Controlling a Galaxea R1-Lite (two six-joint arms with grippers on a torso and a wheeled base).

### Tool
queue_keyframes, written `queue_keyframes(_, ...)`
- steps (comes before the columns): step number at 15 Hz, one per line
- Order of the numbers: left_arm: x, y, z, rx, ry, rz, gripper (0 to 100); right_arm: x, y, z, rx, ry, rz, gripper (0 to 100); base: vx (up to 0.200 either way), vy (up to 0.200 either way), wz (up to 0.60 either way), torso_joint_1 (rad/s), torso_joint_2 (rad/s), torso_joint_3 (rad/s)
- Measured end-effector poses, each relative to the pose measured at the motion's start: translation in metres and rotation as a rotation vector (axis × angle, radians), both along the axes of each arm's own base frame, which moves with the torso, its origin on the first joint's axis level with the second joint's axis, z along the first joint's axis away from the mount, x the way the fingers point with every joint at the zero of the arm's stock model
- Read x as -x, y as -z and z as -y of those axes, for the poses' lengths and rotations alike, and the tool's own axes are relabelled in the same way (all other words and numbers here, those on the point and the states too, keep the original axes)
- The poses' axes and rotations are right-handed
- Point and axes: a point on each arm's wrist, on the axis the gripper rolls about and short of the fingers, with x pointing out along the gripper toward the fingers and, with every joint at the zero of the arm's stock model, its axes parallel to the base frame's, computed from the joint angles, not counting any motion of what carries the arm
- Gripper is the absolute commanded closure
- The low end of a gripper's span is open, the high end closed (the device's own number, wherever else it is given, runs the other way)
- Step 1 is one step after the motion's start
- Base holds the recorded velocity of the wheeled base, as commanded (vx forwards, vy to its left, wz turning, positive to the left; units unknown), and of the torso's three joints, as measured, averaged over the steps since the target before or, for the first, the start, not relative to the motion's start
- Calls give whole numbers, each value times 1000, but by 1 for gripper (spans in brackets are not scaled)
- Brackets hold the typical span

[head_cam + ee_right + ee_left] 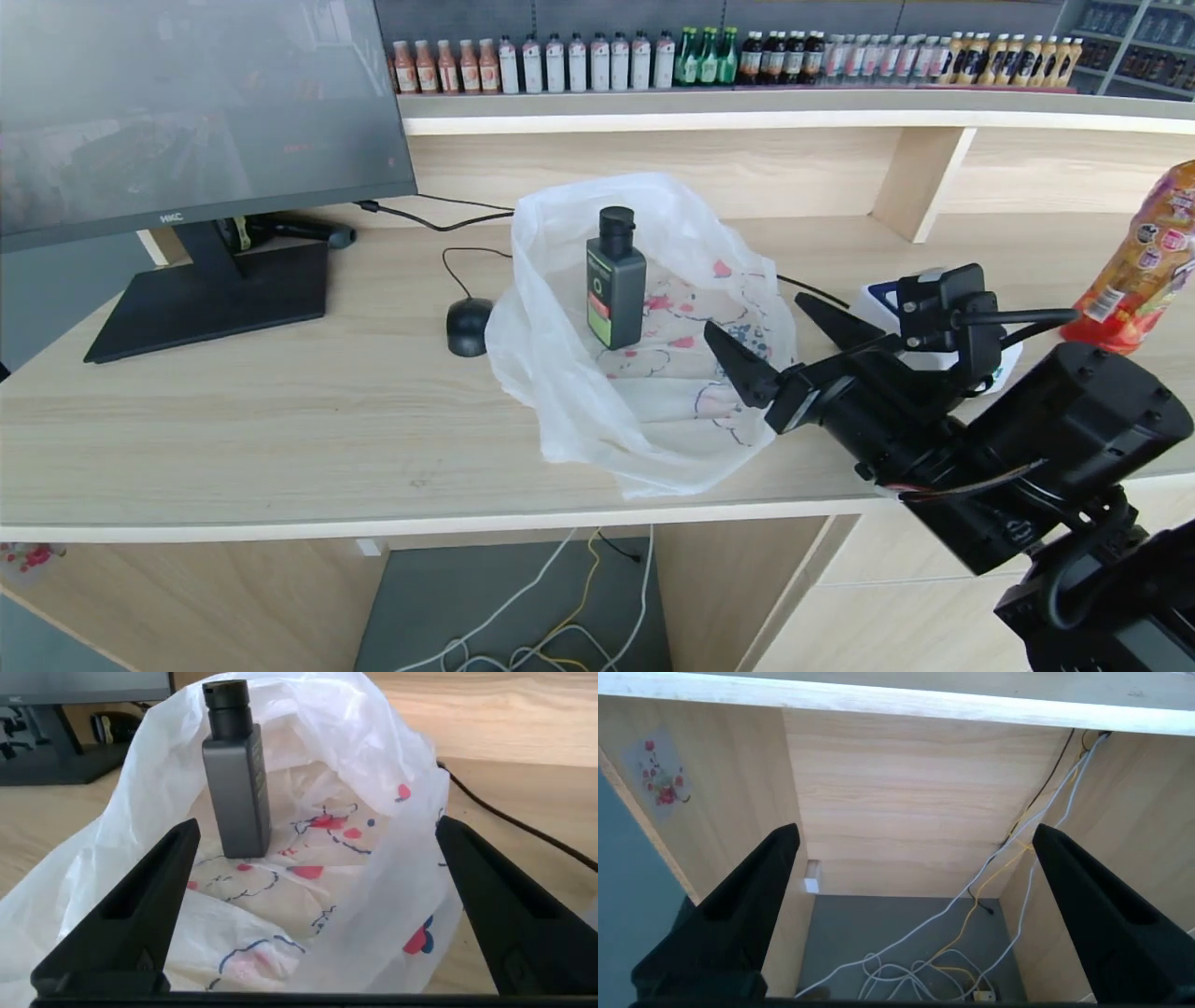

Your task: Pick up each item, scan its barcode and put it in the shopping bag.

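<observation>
My right claw (754, 313) hangs wide open and empty, just beside the thin white plastic shopping bag with red and blue print (560, 392). The dark grey flat bottle with a black cap (615, 280) stands upright inside the bag. My left claw (915, 840) is spread wide too, down below the pale wooden counter (280, 411). I judge the main risk to be a fingertip snagging the flimsy film as I turn toward the orange-labelled drink bottle (1134, 271). That would drag the bag and topple the grey bottle.

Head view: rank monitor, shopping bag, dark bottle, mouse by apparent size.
1. monitor, even though the picture's edge cuts it off
2. shopping bag
3. dark bottle, standing in the bag
4. mouse
</observation>
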Motion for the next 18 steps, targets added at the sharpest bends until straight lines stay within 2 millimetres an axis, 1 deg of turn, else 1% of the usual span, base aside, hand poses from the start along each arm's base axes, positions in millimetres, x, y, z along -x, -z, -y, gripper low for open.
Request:
queue_keyframes(4, 0, 0, 0, 0, 0, 0, 0, -3, -4, 4, -12, 17, 15, 0, 0, -200, 0, -1, 2, 1)
queue_keyframes(7, 0, 0, 0, 1, 0, 0, 0, -1, -6, 6, -14, 17, 18, 0, 0, -200, 0, -1, 5, 4)
queue_keyframes(18, 0, 0, 0, 1, 2, -2, 0, 2, -5, 8, -11, 12, 13, 0, 0, -200, 0, 2, 1, 3)
